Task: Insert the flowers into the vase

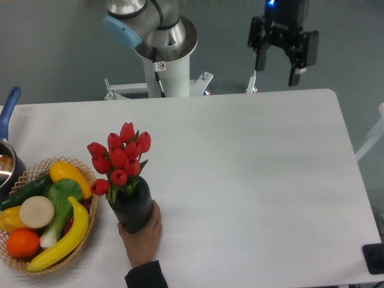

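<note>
Up at the far edge of the white table point(252, 180), the claw point(278, 65) hangs released, its two dark fingers point(295, 71) spread apart and pointing down with nothing between them. It is above the table's back rim, not touching the surface. Well away from the claw, down toward the near left of the picture, the flowers point(118, 158) stand upright with their stems inside the vase point(133, 207), red buds and green leaves rising out of its round mouth. A human hand point(143, 235) in a dark sleeve wraps the vase's lower side from the near edge. Just beyond the vase, farther still from the claw, a wicker basket point(33, 170) holds plastic fruit and vegetables. A pot with a blue handle point(8, 109) sits at the left edge, partly cut off.
</note>
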`<state>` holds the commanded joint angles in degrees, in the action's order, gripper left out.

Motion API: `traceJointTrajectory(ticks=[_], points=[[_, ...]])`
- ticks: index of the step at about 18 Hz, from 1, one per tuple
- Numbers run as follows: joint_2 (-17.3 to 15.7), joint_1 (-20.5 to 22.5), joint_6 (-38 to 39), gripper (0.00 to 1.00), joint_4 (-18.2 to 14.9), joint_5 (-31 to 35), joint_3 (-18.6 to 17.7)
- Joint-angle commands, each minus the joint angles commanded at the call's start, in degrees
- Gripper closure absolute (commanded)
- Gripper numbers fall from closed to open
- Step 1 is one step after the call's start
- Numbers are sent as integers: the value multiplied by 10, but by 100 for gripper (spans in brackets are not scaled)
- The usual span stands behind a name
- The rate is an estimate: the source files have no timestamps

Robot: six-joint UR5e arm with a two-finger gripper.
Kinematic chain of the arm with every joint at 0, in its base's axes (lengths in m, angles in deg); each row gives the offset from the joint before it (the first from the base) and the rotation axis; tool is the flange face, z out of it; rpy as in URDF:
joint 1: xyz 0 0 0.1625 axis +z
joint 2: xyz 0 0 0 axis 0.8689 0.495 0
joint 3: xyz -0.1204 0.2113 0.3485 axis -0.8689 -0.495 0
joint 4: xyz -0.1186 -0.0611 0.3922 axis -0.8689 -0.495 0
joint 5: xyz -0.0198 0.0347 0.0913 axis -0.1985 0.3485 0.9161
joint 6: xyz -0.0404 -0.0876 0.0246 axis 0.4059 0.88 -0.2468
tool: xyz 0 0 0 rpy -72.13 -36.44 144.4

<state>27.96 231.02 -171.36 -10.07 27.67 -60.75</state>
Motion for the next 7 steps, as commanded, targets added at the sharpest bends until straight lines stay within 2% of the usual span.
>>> traceJointTrajectory(ticks=[7], points=[[-8, 1, 1, 0, -1, 0, -7]])
